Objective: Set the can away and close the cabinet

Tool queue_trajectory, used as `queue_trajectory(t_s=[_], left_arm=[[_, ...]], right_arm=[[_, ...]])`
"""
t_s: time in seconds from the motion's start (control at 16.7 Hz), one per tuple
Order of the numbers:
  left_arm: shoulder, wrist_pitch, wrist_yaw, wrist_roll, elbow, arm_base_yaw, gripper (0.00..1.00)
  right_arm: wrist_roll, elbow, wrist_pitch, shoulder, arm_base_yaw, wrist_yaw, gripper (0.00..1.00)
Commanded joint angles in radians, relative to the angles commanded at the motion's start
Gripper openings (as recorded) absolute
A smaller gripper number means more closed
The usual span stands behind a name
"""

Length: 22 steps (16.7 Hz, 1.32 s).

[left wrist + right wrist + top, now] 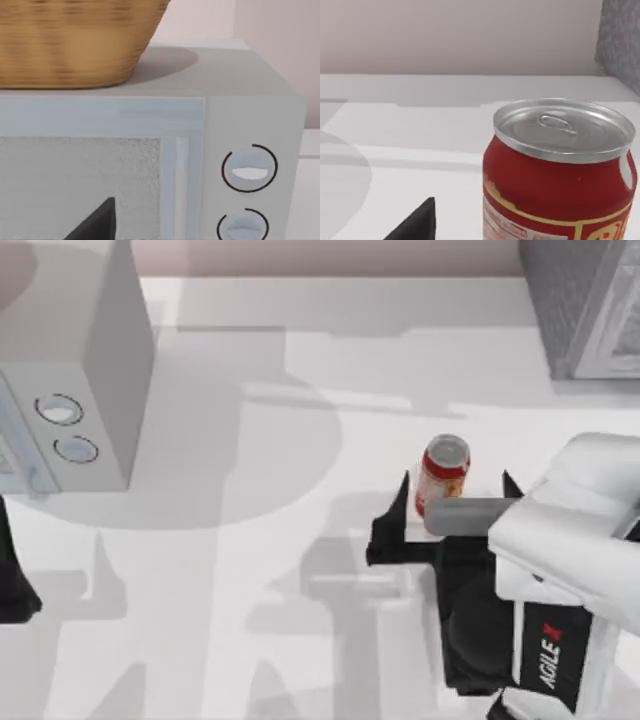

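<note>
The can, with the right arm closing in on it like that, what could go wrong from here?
1. The can stands upright between the open fingers of the right end effector and looks off-centre in the right wrist view, so one finger may touch first and tip it.
2. The cabinet sits at the table's far right corner, so carrying the can there could knock its door panel.
The left end effector hangs by the microwave.

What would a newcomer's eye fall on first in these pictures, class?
First, the red can, upright on the white table right of centre, with the right end effector open around it. Next, the pale box with two dials at the left, a basket on top. The cabinet sits far right.
</note>
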Motion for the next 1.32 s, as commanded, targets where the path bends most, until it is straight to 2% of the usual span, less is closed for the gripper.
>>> queue_trajectory(t_s=[0.3,0.66,0.72,1.02,1.32], left_arm=[[0.000,0.000,0.000,0.000,0.000,0.000,1.00],[0.000,0.000,0.000,0.000,0.000,0.000,1.00],[0.000,0.000,0.000,0.000,0.000,0.000,1.00],[0.000,0.000,0.000,0.000,0.000,0.000,1.00],[0.000,0.000,0.000,0.000,0.000,0.000,1.00]], right_arm=[[0.003,0.016,0.078,0.130,0.050,0.037,1.00],[0.003,0.018,0.085,0.142,0.055,0.040,1.00],[0.044,0.113,-0.010,0.201,0.051,-0.023,1.00],[0.016,0.134,-0.005,0.177,0.008,-0.007,1.00],[0.002,0.153,-0.029,0.160,-0.027,-0.041,1.00]])
